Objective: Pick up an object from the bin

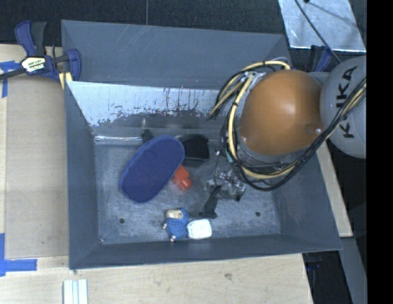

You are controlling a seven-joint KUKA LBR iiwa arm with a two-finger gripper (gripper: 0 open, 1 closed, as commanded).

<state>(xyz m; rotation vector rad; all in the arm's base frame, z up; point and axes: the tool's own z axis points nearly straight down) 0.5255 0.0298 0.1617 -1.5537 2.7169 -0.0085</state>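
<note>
My gripper (pixel 213 201) hangs low over the bin floor, right of centre, under the arm's orange dome. Just below and left of it, near the front wall, lie a small white block (pixel 199 229) and a small blue and yellow piece (pixel 175 224), side by side. A small orange-red thing (pixel 182 178) lies to the gripper's left, against a big blue oval pad (pixel 151 168). A black block (pixel 195 147) sits behind them, near the back wall. I see nothing held in the gripper.
The arm's dome and its yellow and black cables cover the right part of the bin. Bare grey floor shows at the front left and front right corners.
</note>
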